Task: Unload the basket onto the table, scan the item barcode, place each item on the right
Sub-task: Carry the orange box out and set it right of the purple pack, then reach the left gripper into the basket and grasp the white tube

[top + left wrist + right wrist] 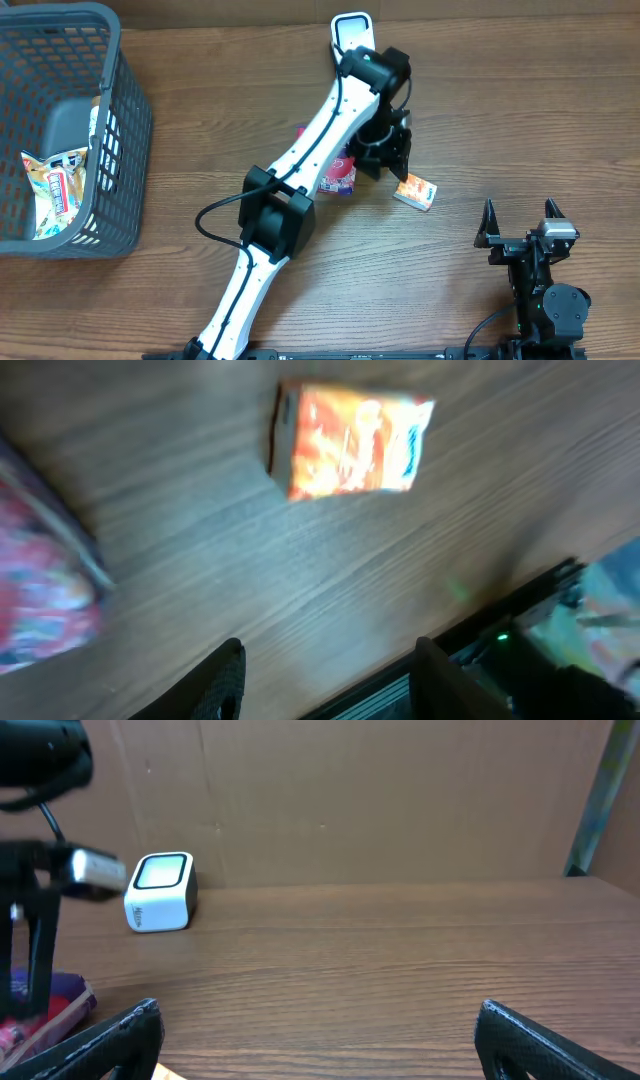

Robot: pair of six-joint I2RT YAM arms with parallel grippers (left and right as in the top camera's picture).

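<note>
Spread and empty: left gripper, over worktop, with orange carton flat just ahead, pink packet beside. Also spread wide, empty: right gripper.

Shop checkout (basket, barcode scanner)

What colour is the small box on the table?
Orange box with a blue patch; clearest in left wrist view.

Sm orange box lying flat on table, mid-right. White cube scanner upright nr far edge, well apart.
</note>
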